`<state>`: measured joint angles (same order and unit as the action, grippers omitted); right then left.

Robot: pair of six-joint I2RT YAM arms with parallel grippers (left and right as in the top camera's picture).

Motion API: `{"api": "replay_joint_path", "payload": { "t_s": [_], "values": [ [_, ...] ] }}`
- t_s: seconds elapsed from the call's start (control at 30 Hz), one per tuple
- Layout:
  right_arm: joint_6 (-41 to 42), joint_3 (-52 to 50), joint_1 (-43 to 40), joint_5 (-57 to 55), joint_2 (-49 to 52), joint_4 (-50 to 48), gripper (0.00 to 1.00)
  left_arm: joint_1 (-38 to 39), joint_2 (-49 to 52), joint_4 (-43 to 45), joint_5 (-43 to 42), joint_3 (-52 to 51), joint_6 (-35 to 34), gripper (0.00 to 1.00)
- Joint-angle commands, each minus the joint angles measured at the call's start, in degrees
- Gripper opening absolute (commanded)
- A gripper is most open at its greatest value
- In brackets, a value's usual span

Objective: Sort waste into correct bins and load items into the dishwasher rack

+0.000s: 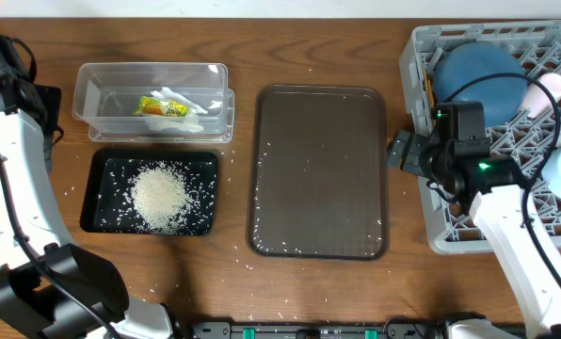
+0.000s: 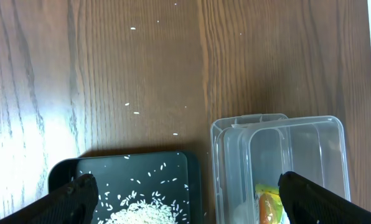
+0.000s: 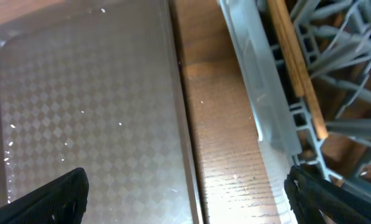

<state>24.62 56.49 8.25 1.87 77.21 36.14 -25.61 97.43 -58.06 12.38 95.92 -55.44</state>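
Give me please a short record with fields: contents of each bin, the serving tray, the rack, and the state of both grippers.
clear rectangular plastic container: small yellow-green snack wrapper, crumpled white paper napkin
shallow black plastic tray: heap of white rice grains
dark brown serving tray: only a few stray white grains
grey plastic lattice rack: large dark-blue bowl, small pink cup, thin wooden chopsticks
left gripper: open, empty, over both bins
right gripper: open, empty, over the gap between serving tray and rack

Rice (image 1: 158,196) heaps in the black tray (image 1: 98,213); wrapper (image 1: 160,107) and napkin (image 1: 184,97) lie in the clear container (image 1: 85,89); dark-blue bowl (image 1: 478,71) and pink cup (image 1: 547,92) sit in the grey rack (image 1: 414,56).
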Motion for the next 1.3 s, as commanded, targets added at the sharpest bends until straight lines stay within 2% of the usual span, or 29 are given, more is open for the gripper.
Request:
{"api": "replay_joint_path", "payload": {
  "t_s": [0.0,0.2,0.4,0.5,0.67,0.93,1.27],
  "values": [
    [-2.4,-0.2,0.7,-2.8,-4.9,-0.3,0.99,-0.1,0.4,-0.2,0.7,-0.1,0.5,0.95],
    [-5.4,-6.4,0.8,-3.5,-17.5,-7.4,0.99,-0.1,0.4,-0.2,0.7,-0.1,0.5,0.95],
    [-5.8,-22.1,0.8,-3.4,-29.8,-23.4,0.99,-0.1,0.4,-0.2,0.7,-0.1,0.5,0.95],
    [-10.2,-31.6,0.8,0.5,-37.2,-33.8,0.99,-0.1,0.4,-0.2,0.7,-0.1,0.5,0.95],
    [-12.9,-42.2,0.8,3.1,-47.2,-43.5,0.99,-0.1,0.4,-0.2,0.7,-0.1,0.5,0.95],
    [-14.4,-50.1,0.6,2.7,-61.5,-46.1,0.99,-0.1,0.4,-0.2,0.7,-0.1,0.5,0.95],
    [-16.5,-56.2,0.6,2.3,-73.2,-45.3,0.99,-0.1,0.4,-0.2,0.7,-0.1,0.5,0.95]
  ]
}}
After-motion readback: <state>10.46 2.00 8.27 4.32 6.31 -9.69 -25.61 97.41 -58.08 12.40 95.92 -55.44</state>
